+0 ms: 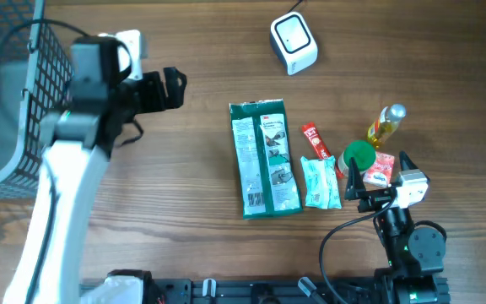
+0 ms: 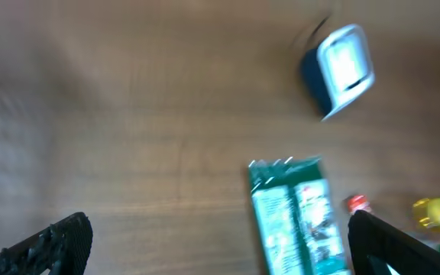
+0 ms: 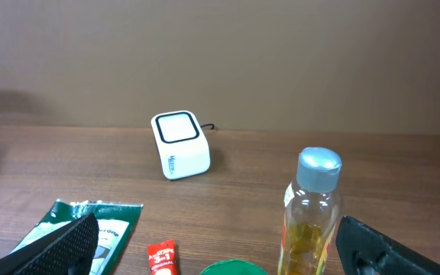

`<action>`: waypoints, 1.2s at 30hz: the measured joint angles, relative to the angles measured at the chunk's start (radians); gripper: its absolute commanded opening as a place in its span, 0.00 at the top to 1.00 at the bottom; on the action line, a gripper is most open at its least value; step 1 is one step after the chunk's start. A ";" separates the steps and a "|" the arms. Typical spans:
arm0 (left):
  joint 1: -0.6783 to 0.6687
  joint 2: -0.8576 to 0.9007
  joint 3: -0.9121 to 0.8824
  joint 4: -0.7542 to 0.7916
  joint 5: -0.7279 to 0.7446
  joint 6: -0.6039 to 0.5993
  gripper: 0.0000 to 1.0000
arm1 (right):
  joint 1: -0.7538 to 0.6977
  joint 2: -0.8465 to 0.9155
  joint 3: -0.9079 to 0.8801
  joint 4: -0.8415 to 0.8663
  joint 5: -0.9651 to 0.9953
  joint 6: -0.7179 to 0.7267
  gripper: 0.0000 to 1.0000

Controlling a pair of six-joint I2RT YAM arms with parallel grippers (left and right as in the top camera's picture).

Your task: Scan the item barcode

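Note:
A white barcode scanner (image 1: 294, 44) (image 2: 342, 69) (image 3: 180, 145) stands at the far middle of the table. The items lie in a row: a green package (image 1: 264, 158) (image 2: 292, 218) (image 3: 90, 221), a red sachet (image 1: 316, 141) (image 3: 161, 258), a pale teal pouch (image 1: 321, 181), a green-lidded tub (image 1: 359, 156), a bottle of yellow liquid (image 1: 385, 125) (image 3: 312, 214) and a pink box (image 1: 380, 171). My left gripper (image 1: 175, 89) (image 2: 220, 241) hangs open and empty, left of the green package. My right gripper (image 1: 380, 169) (image 3: 220, 248) is open and empty over the tub and pink box.
A dark wire basket (image 1: 15, 93) stands at the table's left edge, beside the left arm. The scanner's cable runs off the far edge. Bare wood lies between the left gripper and the green package.

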 measured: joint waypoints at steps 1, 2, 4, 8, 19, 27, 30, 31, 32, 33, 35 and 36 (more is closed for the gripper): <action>0.000 -0.053 0.000 0.000 0.000 0.000 0.00 | 0.000 0.000 0.000 0.000 0.000 0.000 0.00; 0.000 -0.082 0.000 0.000 0.001 0.000 0.00 | 0.000 0.000 0.000 0.000 0.000 0.000 0.00; 0.000 -0.233 0.000 -0.001 0.001 0.000 0.00 | 0.000 0.000 0.000 0.000 0.000 0.000 0.00; 0.000 -0.417 0.000 -0.003 0.001 0.000 0.00 | 0.000 0.000 0.000 0.000 0.000 0.000 0.00; 0.000 -0.624 -0.036 -0.076 0.001 0.000 0.00 | 0.000 0.000 0.000 0.000 0.000 0.000 0.00; 0.000 -0.711 -0.148 -0.260 0.000 0.000 0.00 | 0.000 0.000 0.000 0.000 0.000 0.000 0.00; 0.000 -0.718 -0.178 -0.254 0.000 0.000 0.00 | 0.000 0.000 0.000 0.000 0.000 0.000 0.00; 0.000 -0.723 -0.190 -0.251 0.000 0.000 0.00 | 0.000 0.000 0.000 0.000 0.000 0.000 0.00; 0.000 -0.729 -0.203 -0.250 0.000 0.000 0.00 | 0.000 0.000 0.000 0.000 0.000 0.000 0.00; 0.000 -0.738 -0.217 -0.250 0.000 0.000 0.00 | 0.000 0.000 0.000 0.000 0.000 0.000 0.00; 0.000 -0.765 -0.248 -0.244 0.000 0.000 0.00 | 0.000 0.000 0.000 0.000 0.000 0.000 0.00; 0.000 -0.785 -0.269 -0.240 -0.004 0.000 0.00 | 0.000 0.000 0.000 0.000 0.000 0.000 0.00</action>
